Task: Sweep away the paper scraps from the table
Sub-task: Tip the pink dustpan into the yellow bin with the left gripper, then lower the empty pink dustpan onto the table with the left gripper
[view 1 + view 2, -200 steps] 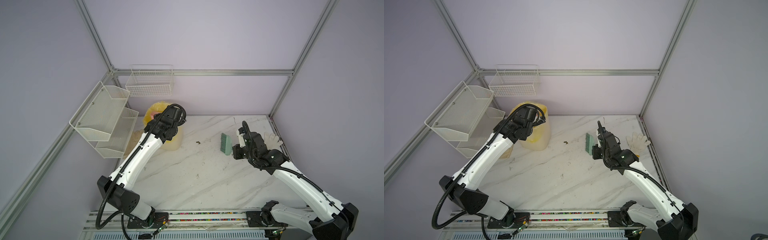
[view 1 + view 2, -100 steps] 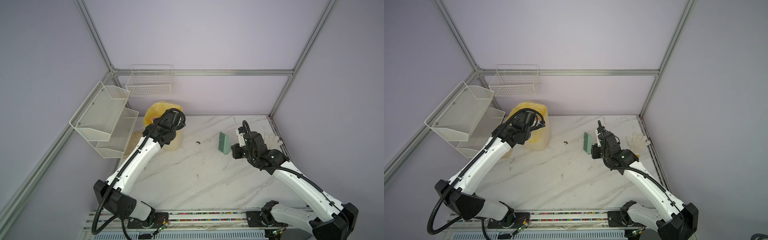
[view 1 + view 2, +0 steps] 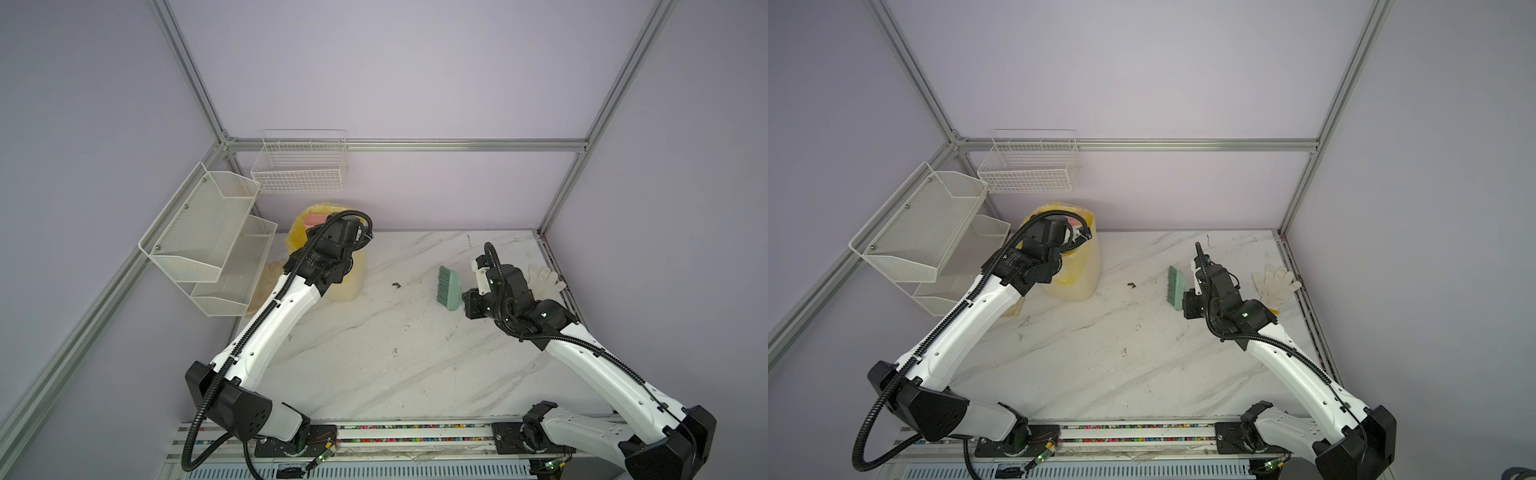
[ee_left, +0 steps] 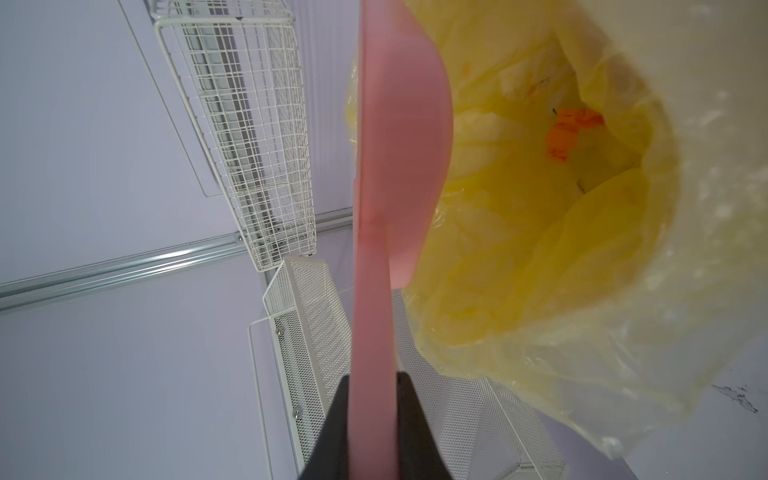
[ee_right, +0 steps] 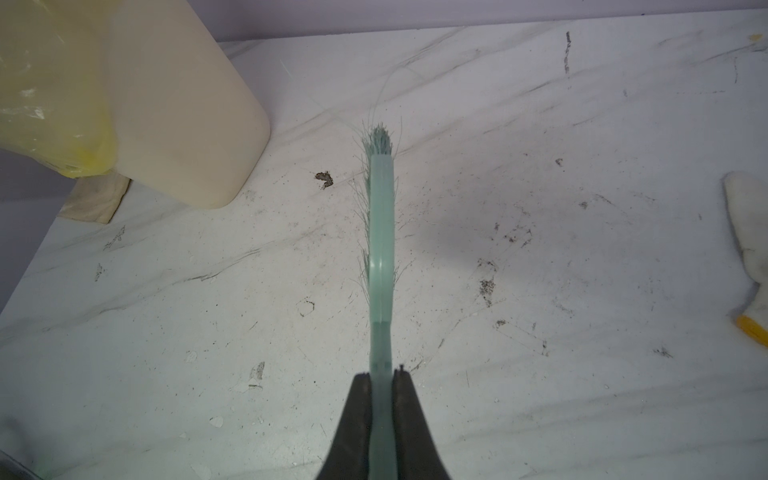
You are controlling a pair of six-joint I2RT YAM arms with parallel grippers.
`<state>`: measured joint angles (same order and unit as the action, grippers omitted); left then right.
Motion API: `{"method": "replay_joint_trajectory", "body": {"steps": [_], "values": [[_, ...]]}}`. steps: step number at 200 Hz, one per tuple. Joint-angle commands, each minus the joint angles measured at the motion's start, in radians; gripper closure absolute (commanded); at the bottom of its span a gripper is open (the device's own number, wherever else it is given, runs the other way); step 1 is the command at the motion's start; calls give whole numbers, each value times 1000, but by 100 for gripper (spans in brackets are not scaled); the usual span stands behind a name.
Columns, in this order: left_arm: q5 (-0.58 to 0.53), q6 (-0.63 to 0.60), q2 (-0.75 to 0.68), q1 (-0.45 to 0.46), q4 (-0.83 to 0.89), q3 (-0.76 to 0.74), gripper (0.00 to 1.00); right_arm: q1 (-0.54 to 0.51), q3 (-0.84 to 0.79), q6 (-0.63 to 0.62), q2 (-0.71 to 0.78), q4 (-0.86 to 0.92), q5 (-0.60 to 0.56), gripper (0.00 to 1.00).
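My left gripper (image 4: 372, 380) is shut on the handle of a pink dustpan (image 4: 401, 137), held tilted on edge over the mouth of a cream bin lined with a yellow bag (image 4: 519, 249). Orange paper scraps (image 4: 567, 133) lie inside the bag. In both top views the dustpan (image 3: 314, 219) (image 3: 1075, 226) peeks out behind the left wrist above the bin (image 3: 349, 282) (image 3: 1077, 278). My right gripper (image 5: 381, 376) is shut on the handle of a green brush (image 5: 381, 232) (image 3: 448, 289) (image 3: 1175, 289), held well above the white marbled table (image 3: 374, 353). No scraps show on the table.
A white glove (image 3: 544, 280) (image 5: 748, 232) lies at the table's right edge, and pale gloves (image 3: 270, 270) lie left of the bin. White mesh shelves (image 3: 208, 232) and a wire basket (image 3: 299, 166) hang on the walls. A dark crumb (image 3: 395, 285) (image 5: 324, 178) lies between bin and brush.
The left wrist has drawn slightly back and turned above the bin, so the pink dustpan now shows at the bin's mouth. The right arm and brush have barely moved.
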<state>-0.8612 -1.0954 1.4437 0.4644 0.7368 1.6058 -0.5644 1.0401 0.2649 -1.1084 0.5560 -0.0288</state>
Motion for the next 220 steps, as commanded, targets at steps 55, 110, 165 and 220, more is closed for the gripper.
{"method": "replay_joint_trajectory", "body": {"steps": [55,110,165,220], "values": [[49,77,-134,79,-69,50,99,4,18,8,-10,-27,-27,100],[138,269,-101,201,-15,73,100,6,67,25,-27,-4,-82,100],[233,453,-107,295,-39,-70,100,45,101,18,-42,31,-94,100],[169,528,-42,354,-94,-195,100,126,128,-1,-55,33,-55,100]]}}
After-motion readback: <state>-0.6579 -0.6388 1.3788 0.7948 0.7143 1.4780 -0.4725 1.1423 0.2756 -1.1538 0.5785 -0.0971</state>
